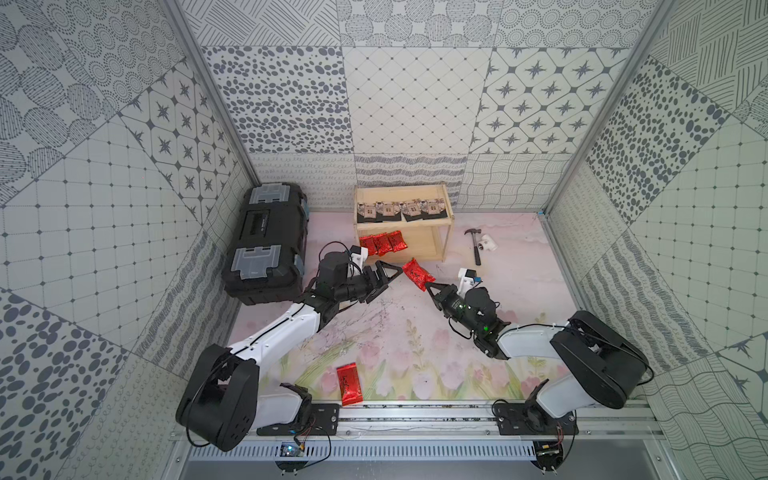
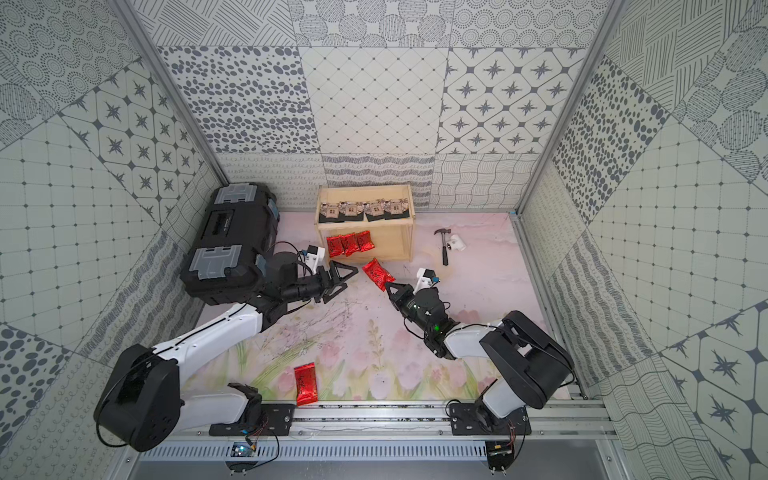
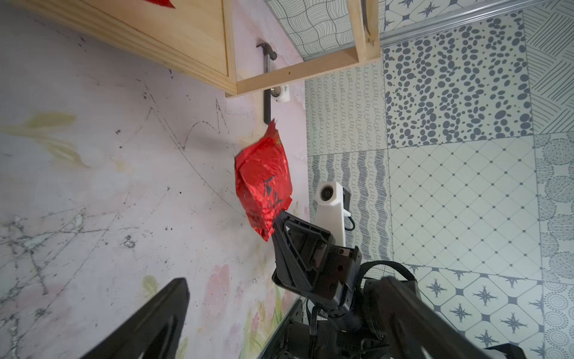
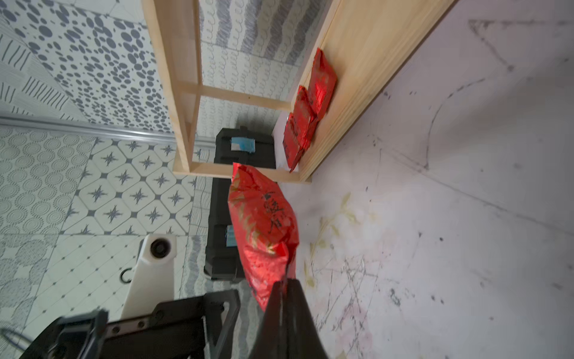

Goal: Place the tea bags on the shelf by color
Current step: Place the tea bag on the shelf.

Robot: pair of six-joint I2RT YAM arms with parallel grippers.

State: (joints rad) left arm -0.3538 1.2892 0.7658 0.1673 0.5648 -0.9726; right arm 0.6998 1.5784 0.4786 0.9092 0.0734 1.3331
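The pale wooden shelf [image 1: 441, 243] stands at the back. Several black tea bags [image 1: 401, 209] line its top tier, and three red ones [image 1: 383, 243] lie on the lower tier [image 4: 357, 77]. My right gripper [image 1: 428, 286] is shut on the corner of a red tea bag [image 1: 419, 274], holding it off the table in front of the shelf [image 4: 264, 230]. My left gripper [image 1: 384, 282] hangs just left of that bag, open with nothing between its fingers [image 3: 167, 310]. Another red tea bag [image 1: 349, 383] lies flat near the table's front edge.
A black toolbox [image 1: 266, 241] with grey latches sits at the back left, close behind my left arm. A hammer [image 1: 476, 247] and a white pipe fitting [image 1: 487, 243] lie right of the shelf. Patterned walls enclose three sides.
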